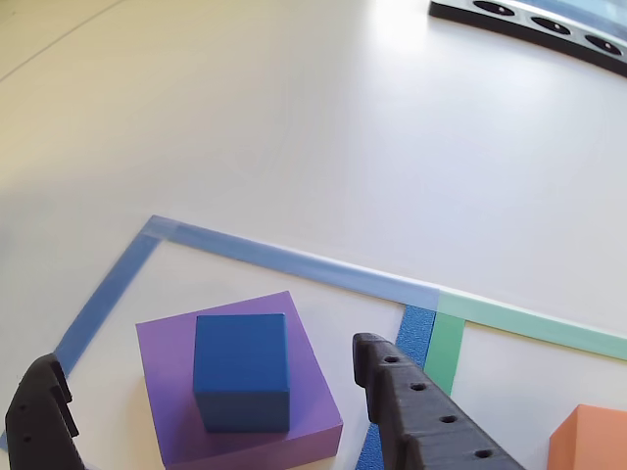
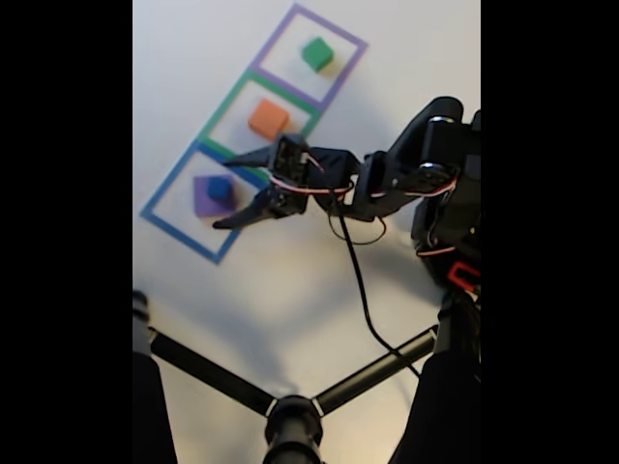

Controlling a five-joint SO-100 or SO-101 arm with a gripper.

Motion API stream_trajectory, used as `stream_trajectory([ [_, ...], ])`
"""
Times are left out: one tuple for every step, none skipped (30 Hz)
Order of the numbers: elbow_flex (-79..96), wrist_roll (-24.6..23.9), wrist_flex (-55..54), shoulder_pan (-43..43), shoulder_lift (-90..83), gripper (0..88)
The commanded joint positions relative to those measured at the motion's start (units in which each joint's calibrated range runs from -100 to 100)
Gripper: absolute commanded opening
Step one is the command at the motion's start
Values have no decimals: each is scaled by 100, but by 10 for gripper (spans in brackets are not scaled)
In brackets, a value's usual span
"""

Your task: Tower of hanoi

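Observation:
The blue cube point(image 1: 241, 370) point(image 2: 221, 188) sits on the purple slab point(image 1: 313, 382) point(image 2: 202, 199) inside the blue tape square point(image 1: 294, 259) point(image 2: 174, 225). My gripper point(image 1: 203, 354) point(image 2: 222, 193) is open, with one black finger on each side of this stack and nothing held. The orange block point(image 1: 593, 441) point(image 2: 268, 119) lies in the green tape square point(image 2: 221, 108). Further on, the green cube point(image 2: 316, 53) rests in the purple tape square point(image 2: 348, 60).
The three tape squares form a diagonal row on the white table. Black tripod legs point(image 2: 222, 382) cross the lower part of the fixed view, and the arm's base point(image 2: 450, 213) stands at the right. A dark device point(image 1: 529, 24) lies at the table's far edge.

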Motion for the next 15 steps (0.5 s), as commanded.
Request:
stream_trajectory([
  [-205, 0, -259, -115, 56, 341],
  [-214, 0, -283, -122, 88, 338],
  [-223, 0, -307, -130, 120, 335],
  [-232, 0, -307, -130, 144, 335],
  [-232, 0, -307, -130, 176, 334],
  [-232, 0, -315, -145, 200, 330],
  [-242, 0, -315, -153, 216, 330],
  [-251, 0, -315, -176, 224, 330],
  [-251, 0, -315, -199, 233, 329],
  [-251, 0, -315, -206, 241, 329],
  [-251, 0, -323, -206, 257, 327],
  [-251, 0, -331, -221, 281, 327],
  [-269, 0, -340, -229, 289, 326],
  [-278, 0, -356, -237, 321, 322],
  [-296, 0, -372, -244, 345, 316],
])
